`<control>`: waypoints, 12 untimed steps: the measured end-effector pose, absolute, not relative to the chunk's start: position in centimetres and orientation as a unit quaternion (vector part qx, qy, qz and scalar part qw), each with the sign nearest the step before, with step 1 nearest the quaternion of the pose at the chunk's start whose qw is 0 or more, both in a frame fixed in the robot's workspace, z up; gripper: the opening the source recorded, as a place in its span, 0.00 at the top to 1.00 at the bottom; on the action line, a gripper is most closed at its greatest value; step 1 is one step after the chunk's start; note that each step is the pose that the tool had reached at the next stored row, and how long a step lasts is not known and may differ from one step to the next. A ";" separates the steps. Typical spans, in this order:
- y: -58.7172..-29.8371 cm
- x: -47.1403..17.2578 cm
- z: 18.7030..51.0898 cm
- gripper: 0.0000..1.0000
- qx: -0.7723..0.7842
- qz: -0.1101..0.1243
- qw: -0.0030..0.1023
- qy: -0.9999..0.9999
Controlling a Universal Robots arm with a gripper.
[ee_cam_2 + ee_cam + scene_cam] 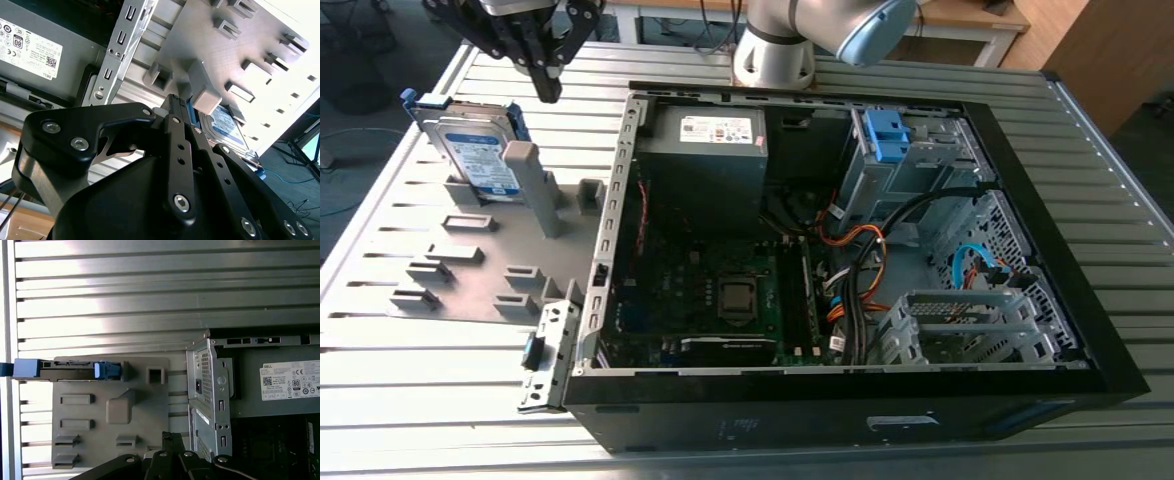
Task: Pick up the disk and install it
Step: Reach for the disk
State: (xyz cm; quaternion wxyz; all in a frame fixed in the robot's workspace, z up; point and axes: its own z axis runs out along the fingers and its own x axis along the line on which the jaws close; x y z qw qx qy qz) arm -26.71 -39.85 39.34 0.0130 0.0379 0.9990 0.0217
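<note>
Fingers of the single gripper are pressed together, empty, above the grey fixture plate. The one disk stands on edge at the plate's corner, beside one open computer case.

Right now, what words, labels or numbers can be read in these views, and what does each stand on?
White sticker on the power supply: black print and symbols, too small to quote reliably.
White-and-blue label on the disk, standing in the grey holder: print too small to read.
Elsewhere: nothing readable.
</note>
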 end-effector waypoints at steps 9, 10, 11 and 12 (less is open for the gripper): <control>-39.9 -26.9 39.3 0.89 0.038 0.022 0.013 0.999; -39.9 -26.9 39.3 0.89 0.038 0.022 0.013 0.999; -39.9 -26.9 39.3 0.89 0.038 0.022 0.013 0.999; -39.9 -27.0 39.3 0.89 0.038 0.022 0.013 0.999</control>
